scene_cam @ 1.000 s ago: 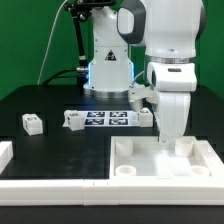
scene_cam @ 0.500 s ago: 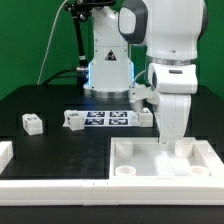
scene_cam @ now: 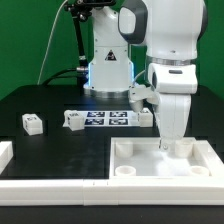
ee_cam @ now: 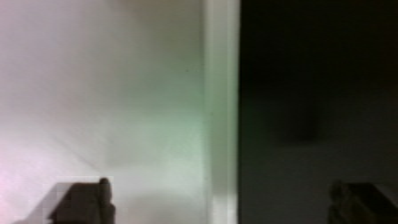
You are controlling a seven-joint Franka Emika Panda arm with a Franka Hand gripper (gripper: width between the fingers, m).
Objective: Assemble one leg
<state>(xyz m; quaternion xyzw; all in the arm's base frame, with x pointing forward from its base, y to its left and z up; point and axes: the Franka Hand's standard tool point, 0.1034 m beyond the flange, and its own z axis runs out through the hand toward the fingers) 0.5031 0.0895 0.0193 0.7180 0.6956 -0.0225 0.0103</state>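
Note:
The white panel (scene_cam: 150, 165) with raised rim and corner sockets lies at the front on the exterior view's right. My gripper (scene_cam: 172, 146) hangs straight down over its far edge. In the wrist view my gripper (ee_cam: 222, 205) is open, its dark fingertips (ee_cam: 80, 202) wide apart with nothing between them; the panel's pale surface (ee_cam: 107, 100) and its edge lie below, with black table beside it. Two legs, small white blocks with tags, lie on the table, one (scene_cam: 32, 123) far toward the exterior view's left, one (scene_cam: 73, 120) beside the marker board. A third leg (scene_cam: 145, 116) is partly hidden behind my gripper.
The marker board (scene_cam: 108, 119) lies on the black table in front of the robot base (scene_cam: 108, 72). A white raised piece (scene_cam: 5, 152) shows at the exterior view's left edge. A white border (scene_cam: 60, 186) runs along the front.

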